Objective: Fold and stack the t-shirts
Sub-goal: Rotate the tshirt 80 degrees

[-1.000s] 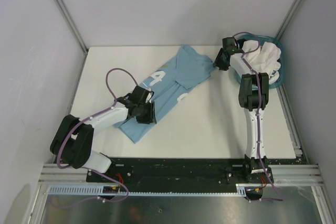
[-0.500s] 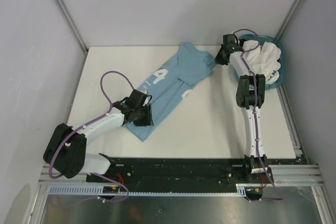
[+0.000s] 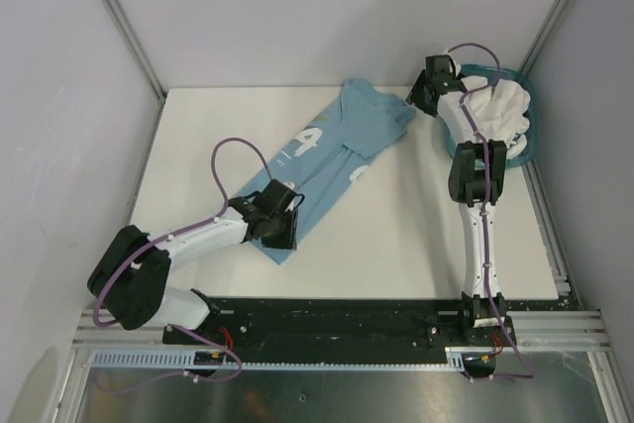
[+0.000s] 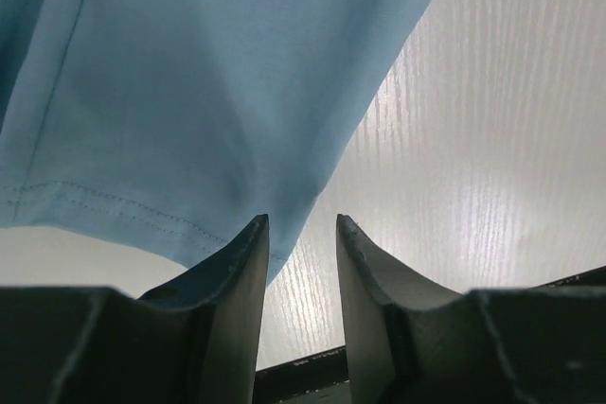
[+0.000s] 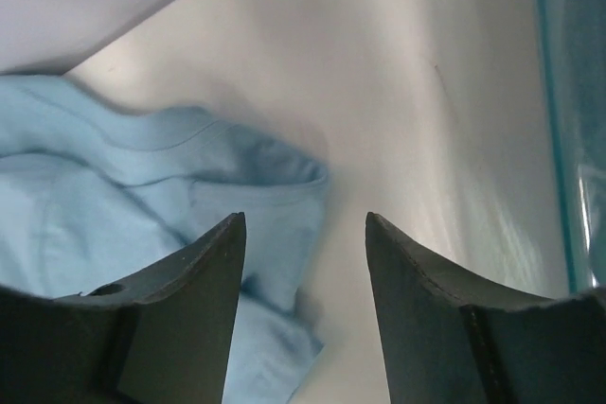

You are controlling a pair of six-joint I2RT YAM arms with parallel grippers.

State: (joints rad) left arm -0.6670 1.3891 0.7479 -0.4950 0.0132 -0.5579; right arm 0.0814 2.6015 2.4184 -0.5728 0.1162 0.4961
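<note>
Near edge: both arms are reaching out over the white bench (image 3: 396, 235).

Left hand (image 3: 277, 228) is sitting low at the near corner of the light blue t-shirt (image 3: 327, 151), on the hem end. In the left wrist view, the left hand (image 4: 301, 219) is standing partly open. A narrow gap is showing between the jaws and bare bench (image 4: 473, 139) is visible through it. The stitched hem of the blue shirt (image 4: 189, 92) is running just past the tips, with its corner dipping in beside the left finger. Nothing is being pinched between the two fingers.

The blue shirt is lying flat and stretched out diagonally, from near-left to far-right across the middle of the bench. The white "4" print is facing up, and one flap is lying folded over along its right side.

Right hand (image 3: 414, 101) is hovering at the shirt's far end, close to the far-right corner. In the right wrist view, the right hand (image 5: 305, 217) is open wide and holding nothing. Rumpled blue cloth (image 5: 123, 167) is lying just beyond and left of the jaws, with bare bench (image 5: 407, 73) ahead.

Far right: white t-shirts (image 3: 495, 111) are sitting heaped in the teal basket (image 3: 525, 86), behind the right forearm. The basket wall (image 5: 568, 92) is showing at the right edge of the wrist view.
</note>
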